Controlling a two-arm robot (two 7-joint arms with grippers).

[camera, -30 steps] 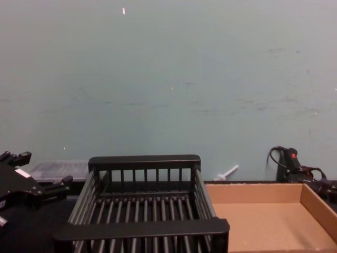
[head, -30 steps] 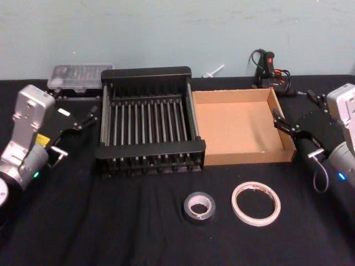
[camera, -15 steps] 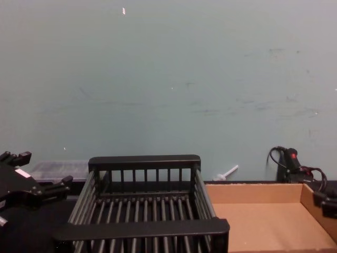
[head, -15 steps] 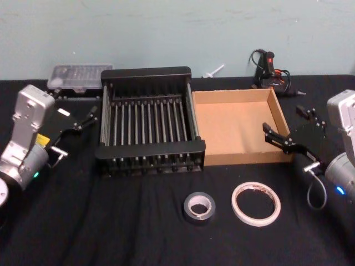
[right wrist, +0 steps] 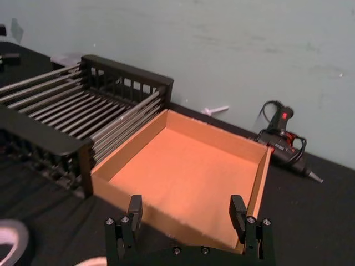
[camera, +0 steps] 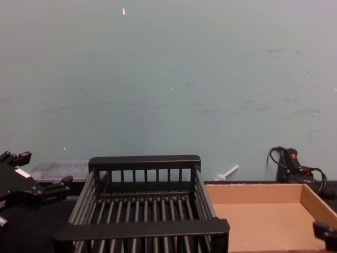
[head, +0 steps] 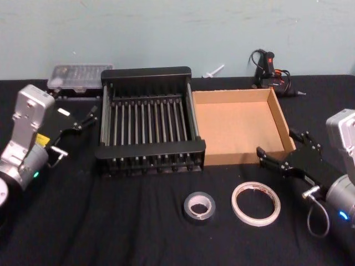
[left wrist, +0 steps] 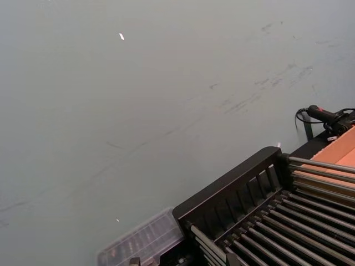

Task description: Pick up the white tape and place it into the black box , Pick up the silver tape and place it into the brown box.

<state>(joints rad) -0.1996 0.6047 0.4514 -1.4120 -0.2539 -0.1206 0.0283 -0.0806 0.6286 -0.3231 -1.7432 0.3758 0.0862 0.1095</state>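
Right pincer [head: 283,151]: fingers spread wide, nothing between them, touching nothing. It hovers above the black tabletop [head: 111,221], tips aimed toward the near right corner of the brown box [head: 238,124]. In the right wrist view its two black fingers [right wrist: 135,211] stand well apart, the box's floor ahead of them.

White tape [head: 255,204]: lies flat on the tabletop just below and a little left of the right pincer, apart from it. Wide thin ring, whitish, red marks on the inner core.

Silver tape [head: 198,206]: farther left of the pincer, beside the white ring, not touching it. Small thick roll, dark grey, pale core, lying flat.

Brown box: shallow cardboard, low walls, open top. Black box [head: 147,119]: plastic crate with slatted sides and barred bottom, touching the cardboard box's left wall.

Left pincer [head: 89,117]: parked left of the black crate, fingers apart, holding nothing.
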